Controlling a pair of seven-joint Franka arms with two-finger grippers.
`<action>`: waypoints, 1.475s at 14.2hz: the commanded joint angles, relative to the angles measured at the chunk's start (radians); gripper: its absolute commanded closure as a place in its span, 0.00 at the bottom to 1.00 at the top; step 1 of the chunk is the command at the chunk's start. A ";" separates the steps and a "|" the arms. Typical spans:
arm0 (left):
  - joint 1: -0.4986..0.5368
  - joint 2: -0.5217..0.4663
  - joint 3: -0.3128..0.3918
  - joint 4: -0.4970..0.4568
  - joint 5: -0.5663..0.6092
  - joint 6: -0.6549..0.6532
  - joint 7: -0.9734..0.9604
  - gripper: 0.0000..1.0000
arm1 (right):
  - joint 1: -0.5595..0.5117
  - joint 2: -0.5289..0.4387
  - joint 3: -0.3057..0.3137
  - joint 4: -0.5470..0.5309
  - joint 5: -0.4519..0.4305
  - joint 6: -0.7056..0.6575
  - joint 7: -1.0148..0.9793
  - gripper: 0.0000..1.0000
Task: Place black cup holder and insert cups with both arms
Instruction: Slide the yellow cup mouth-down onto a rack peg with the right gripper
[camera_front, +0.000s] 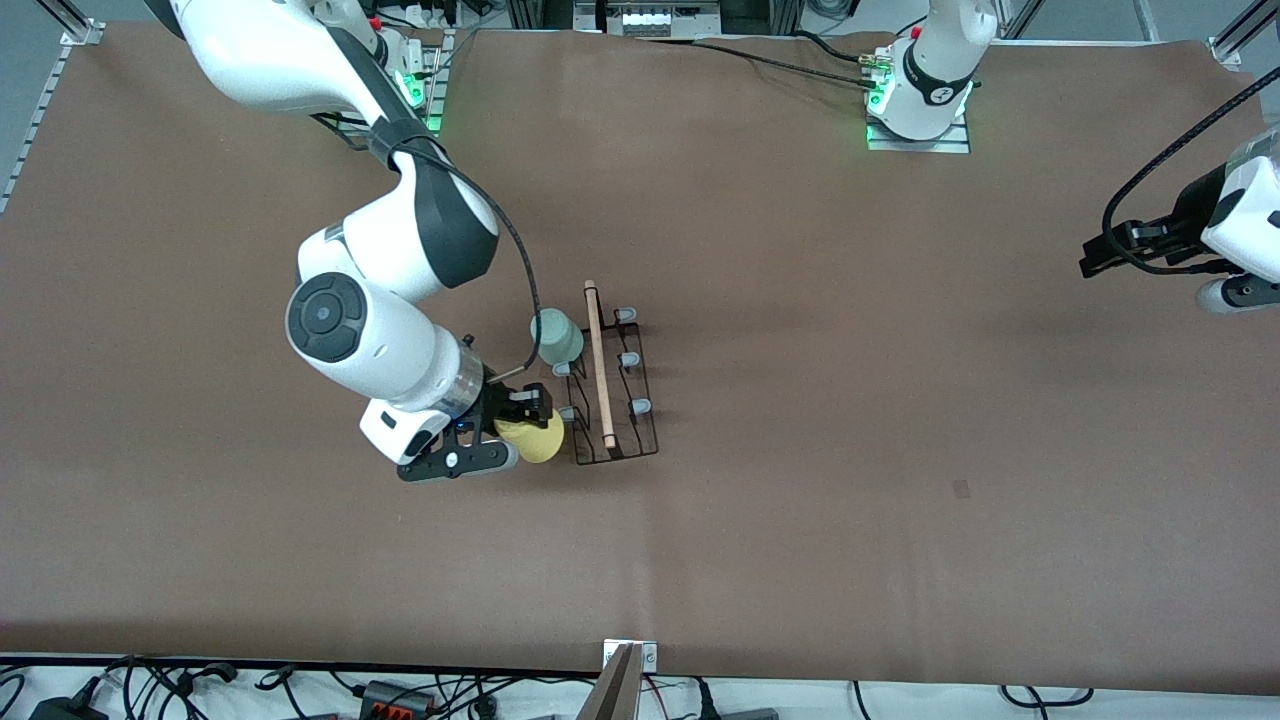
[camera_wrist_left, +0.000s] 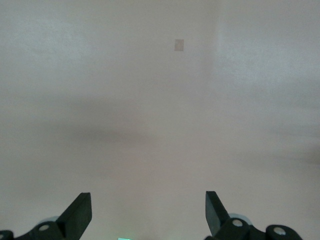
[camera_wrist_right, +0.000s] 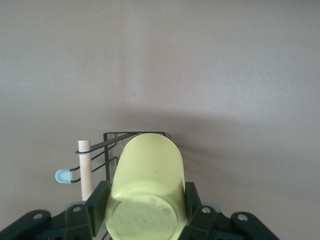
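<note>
Now the right pincer (camera_front: 527, 417) grips the yellow cup (camera_front: 540, 438) beside the rack (camera_front: 612, 385).
Reaching from its base, the right arm bends down with its wrist pointing down, holding the cup upside down, base toward the wrist. Mid-worktop (camera_front: 850, 400), the rack's rod (camera_front: 598, 365) runs from the bases toward the camera; a green cup (camera_front: 556, 338) sits inverted on a peg. Over the worktop's end, the left pincer (camera_wrist_left: 148, 212) waits spread, holding nothing.

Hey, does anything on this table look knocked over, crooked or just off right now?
Nothing stands out. The thin black wire cup holder sits flat, a pale mint plastic cup rests upside down on one peg, and the right claw grips the yellow plastic cup beside it. The left claw waits open.
</note>
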 joint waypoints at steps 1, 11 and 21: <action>0.007 -0.011 -0.003 0.001 -0.027 -0.009 0.021 0.00 | 0.035 0.017 0.000 0.000 -0.013 0.020 0.029 0.76; 0.007 -0.009 -0.003 0.001 -0.028 -0.009 0.021 0.00 | 0.058 0.068 -0.002 -0.015 -0.062 0.069 0.033 0.76; 0.007 -0.009 -0.003 0.001 -0.028 -0.009 0.021 0.00 | 0.050 0.059 -0.013 -0.004 -0.106 -0.019 0.027 0.00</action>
